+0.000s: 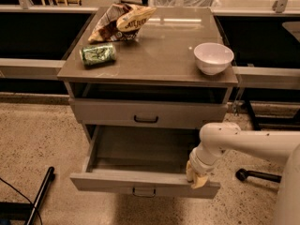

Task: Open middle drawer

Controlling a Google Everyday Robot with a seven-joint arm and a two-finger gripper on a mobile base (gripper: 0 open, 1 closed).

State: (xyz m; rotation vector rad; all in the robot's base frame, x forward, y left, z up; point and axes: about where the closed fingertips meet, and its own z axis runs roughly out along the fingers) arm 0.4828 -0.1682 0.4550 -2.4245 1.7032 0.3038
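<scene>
End effector (197, 176) sits low at the right end of the middle drawer (122, 182), against the top edge of its front. You cannot tell from this view how far it is open, or whether it has hold of that edge.

Work across from your left. A green can (98, 54) lies on its side near the left edge of the worktop (159, 60), with a crumpled snack bag (121, 22) just behind it. A white bowl (213, 57) stands at the right edge. Under the worktop, the top drawer (108, 112) is shut and flush.

The middle drawer stands pulled well out toward the camera, with its small dark handle (144, 191) at mid-front. Its long axis runs left to right across your view, and it slides along the line toward the camera.

The drawer therefore stretches away to the left of the end effector, and the handle lies well apart from it on that side. You may judge the drawer to be sliding back in. Any further pull should go straight toward the camera, because a pull from the right end could skew the drawer.
</scene>
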